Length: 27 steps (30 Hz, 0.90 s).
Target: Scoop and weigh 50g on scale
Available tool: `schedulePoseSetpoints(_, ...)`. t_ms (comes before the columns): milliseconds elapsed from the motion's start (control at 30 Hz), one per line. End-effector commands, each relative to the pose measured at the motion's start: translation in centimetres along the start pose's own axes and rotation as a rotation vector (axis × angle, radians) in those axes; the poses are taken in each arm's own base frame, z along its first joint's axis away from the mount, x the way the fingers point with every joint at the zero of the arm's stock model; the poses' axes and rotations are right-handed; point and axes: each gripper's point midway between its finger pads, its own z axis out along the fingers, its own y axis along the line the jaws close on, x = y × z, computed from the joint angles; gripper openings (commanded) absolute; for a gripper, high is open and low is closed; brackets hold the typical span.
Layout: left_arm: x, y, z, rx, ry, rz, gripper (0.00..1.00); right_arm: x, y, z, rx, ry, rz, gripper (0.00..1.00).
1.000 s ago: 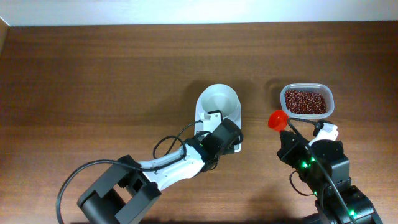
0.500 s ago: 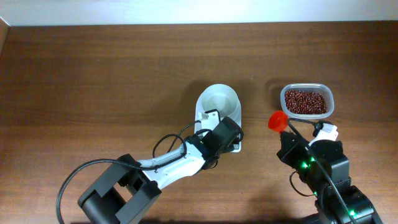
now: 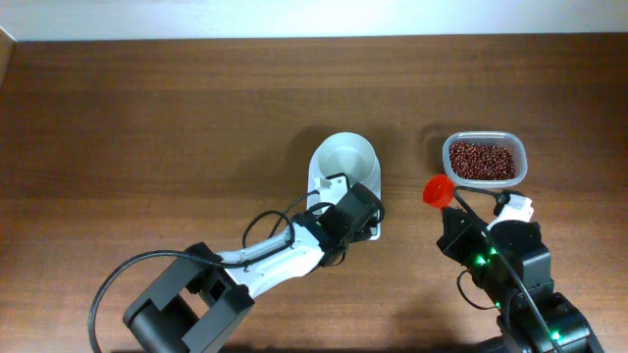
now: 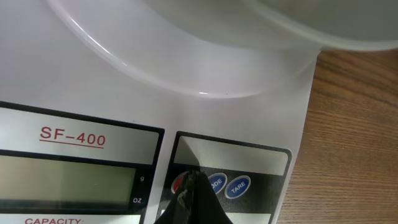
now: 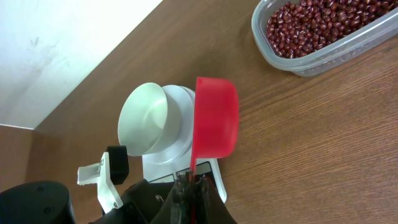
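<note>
The white scale (image 3: 365,227) carries a round white bowl (image 3: 345,160) that looks empty. My left gripper (image 3: 343,211) is shut, and its tip (image 4: 194,178) rests on the scale's button panel at the red button (image 4: 180,182), beside two blue buttons (image 4: 238,186). The grey display (image 4: 68,180) is blank. My right gripper (image 5: 194,182) is shut on the handle of a red scoop (image 5: 214,118), held above the table between the scale (image 5: 180,168) and the tub of beans. From overhead no beans show in the red scoop (image 3: 438,188).
A clear plastic tub (image 3: 483,160) full of red beans (image 5: 317,25) stands at the right, just beyond the scoop. The left arm (image 3: 275,257) and its cable reach in from the near left, against the scale's front. The wooden table's far edge meets a white wall.
The left wrist has nudged very slightly over the scale's button panel. The right arm and scoop have not moved.
</note>
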Motion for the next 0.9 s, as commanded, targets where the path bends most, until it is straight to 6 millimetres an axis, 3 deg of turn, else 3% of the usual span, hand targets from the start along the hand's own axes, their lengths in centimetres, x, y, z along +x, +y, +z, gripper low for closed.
schedulePoseSetpoints(0,-0.4,-0.2,0.3,-0.002,-0.002,0.037,0.00,-0.2,0.2,-0.1,-0.008,-0.003,-0.010,0.04)
schedulePoseSetpoints(133,-1.3,-0.8,-0.4,0.008,-0.032,0.056,0.00,-0.2,0.2,-0.1,-0.007,-0.003,-0.010,0.04)
schedulePoseSetpoints(300,-2.2,0.1,-0.6,-0.043,-0.084,0.057,0.00,-0.2,0.2,-0.1,-0.008,-0.004,-0.010,0.04)
schedulePoseSetpoints(867,-2.0,-0.9,-0.5,-0.012,-0.094,0.061,0.00,-0.2,0.2,-0.1,-0.008,-0.003,-0.010,0.04)
